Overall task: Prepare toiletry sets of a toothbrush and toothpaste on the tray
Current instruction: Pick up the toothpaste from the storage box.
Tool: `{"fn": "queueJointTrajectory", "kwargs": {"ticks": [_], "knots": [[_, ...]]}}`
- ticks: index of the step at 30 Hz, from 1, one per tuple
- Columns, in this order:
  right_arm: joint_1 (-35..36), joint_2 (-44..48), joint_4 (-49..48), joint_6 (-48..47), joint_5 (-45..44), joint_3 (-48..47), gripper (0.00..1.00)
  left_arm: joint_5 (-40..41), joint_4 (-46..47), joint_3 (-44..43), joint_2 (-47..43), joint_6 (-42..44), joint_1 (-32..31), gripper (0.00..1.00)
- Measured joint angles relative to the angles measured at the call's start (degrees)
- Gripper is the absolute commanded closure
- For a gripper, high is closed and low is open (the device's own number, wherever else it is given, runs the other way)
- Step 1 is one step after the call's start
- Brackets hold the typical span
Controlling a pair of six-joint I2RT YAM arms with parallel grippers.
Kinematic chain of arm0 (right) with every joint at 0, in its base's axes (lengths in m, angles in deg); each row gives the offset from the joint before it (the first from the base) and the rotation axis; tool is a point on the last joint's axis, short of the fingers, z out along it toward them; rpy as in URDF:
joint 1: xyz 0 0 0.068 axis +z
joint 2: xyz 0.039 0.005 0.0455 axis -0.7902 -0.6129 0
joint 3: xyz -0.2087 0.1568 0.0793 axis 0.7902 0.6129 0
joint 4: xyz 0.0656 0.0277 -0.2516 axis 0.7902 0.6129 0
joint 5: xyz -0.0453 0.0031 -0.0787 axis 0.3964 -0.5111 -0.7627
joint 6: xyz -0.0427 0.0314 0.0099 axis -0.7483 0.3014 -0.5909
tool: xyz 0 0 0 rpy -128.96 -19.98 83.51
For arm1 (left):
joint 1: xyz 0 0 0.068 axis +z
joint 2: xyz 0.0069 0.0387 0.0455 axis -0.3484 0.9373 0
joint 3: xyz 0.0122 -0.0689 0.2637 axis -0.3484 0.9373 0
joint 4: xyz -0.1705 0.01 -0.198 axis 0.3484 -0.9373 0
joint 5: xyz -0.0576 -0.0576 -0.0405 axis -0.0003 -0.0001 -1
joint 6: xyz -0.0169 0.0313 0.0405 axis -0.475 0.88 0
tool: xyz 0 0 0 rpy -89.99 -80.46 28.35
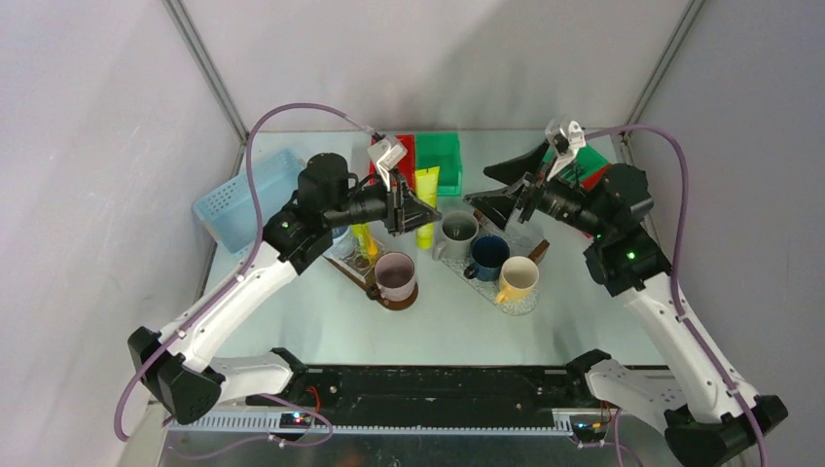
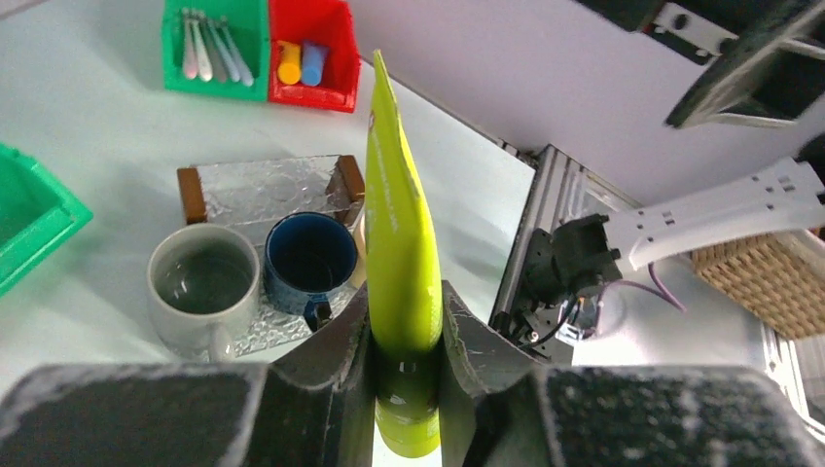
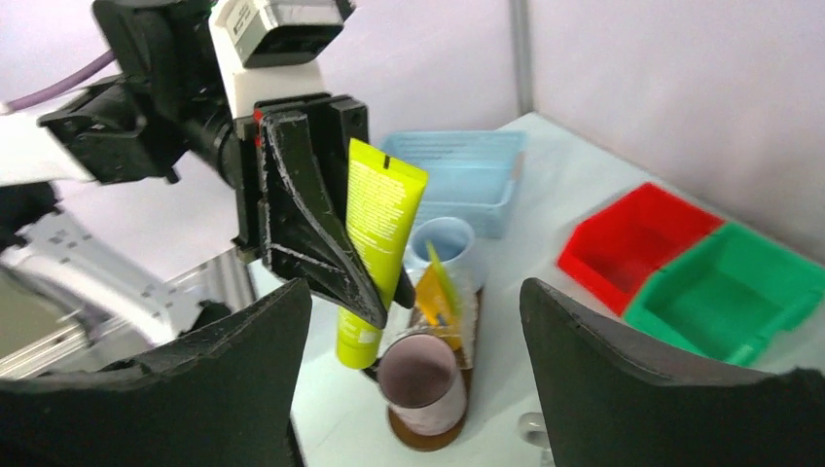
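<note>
Left wrist view gives what the others hide. The left claw [image 2: 407,326] is pressed onto the lime tube [image 2: 397,224] low on its body, with the crimped end pointing ahead of the claw. Ahead and to its left a dark blue mug [image 2: 311,258] sits on the glassy tray [image 2: 272,190], with a grey mug [image 2: 204,287] beside it. Farther ahead, a green bin [image 2: 255,86] holds toothbrushes [image 2: 209,49]. The red bin [image 2: 336,39] next to it holds an orange tube [image 2: 289,63] and a light blue tube [image 2: 313,63].

Right wrist view shows the lime tube side-on. It is upright, with its cap end down near a pink mug [image 3: 418,384]. The right claw [image 3: 416,292] is spread wide, holds nothing, faces the left claw and stays apart from the tube.

Top view shows the edges. A blue basket [image 1: 238,195] lies at the table's left edge, behind the left claw. Bare table [image 1: 438,331] runs between the mugs and the arm bases.
</note>
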Motion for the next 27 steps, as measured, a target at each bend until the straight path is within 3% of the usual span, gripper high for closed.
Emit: {"fn": "queueJointTrajectory", "kwargs": {"ticks": [6,13,24,27], "knots": [[-0.4,-5.2,-4.6,5.0,9.4,-2.0,0.20,-7.0,-1.1,-2.4,0.3,4.9,-0.3,0.76],[2.4,-9.1,-7.8,7.5,13.7,-5.8,0.22,-11.3,-3.0,-4.5,1.5,8.9,-2.4,0.76],[6.0,-11.8,-10.6,9.3,16.5,-7.3,0.47,-13.1,-3.5,-5.4,2.1,10.4,-4.0,0.76],[6.5,-12.3,-10.9,9.8,16.9,-7.3,0.59,-13.3,-3.5,-5.4,2.1,10.4,-4.4,0.76]]}}
